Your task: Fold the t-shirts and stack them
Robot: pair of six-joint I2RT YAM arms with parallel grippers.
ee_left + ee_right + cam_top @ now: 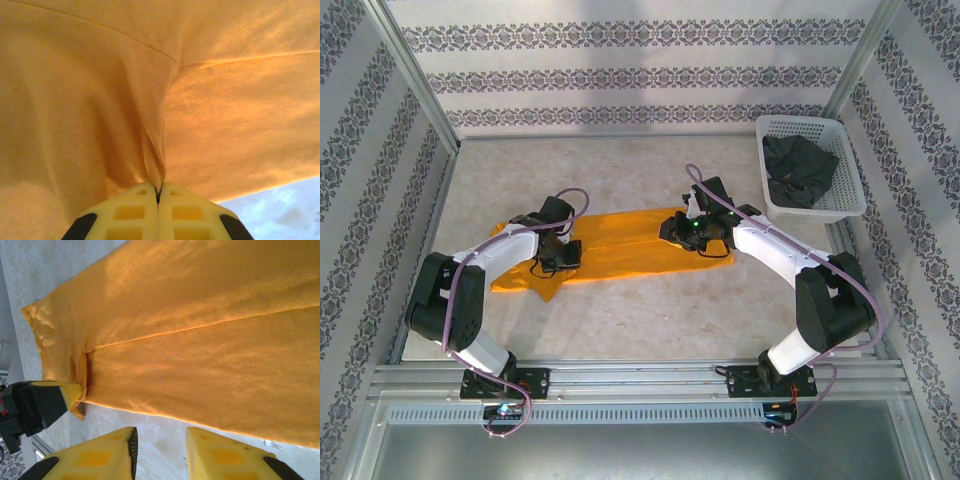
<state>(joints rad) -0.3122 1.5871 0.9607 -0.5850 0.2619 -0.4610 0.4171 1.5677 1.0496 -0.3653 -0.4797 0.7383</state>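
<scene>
The orange-yellow t-shirt lies spread flat across the middle of the table, folded lengthwise. My left gripper sits on its left part. In the left wrist view that gripper is shut on a pinched ridge of the orange cloth. My right gripper hovers at the shirt's right end. In the right wrist view it stands open over bare table, just off the shirt's edge, with nothing between its fingers. The dark grey t-shirt lies crumpled in the basket.
The white lattice basket stands at the back right corner. Patterned walls close in the table on three sides, and a metal rail runs along the near edge. Bare tabletop lies in front of the shirt.
</scene>
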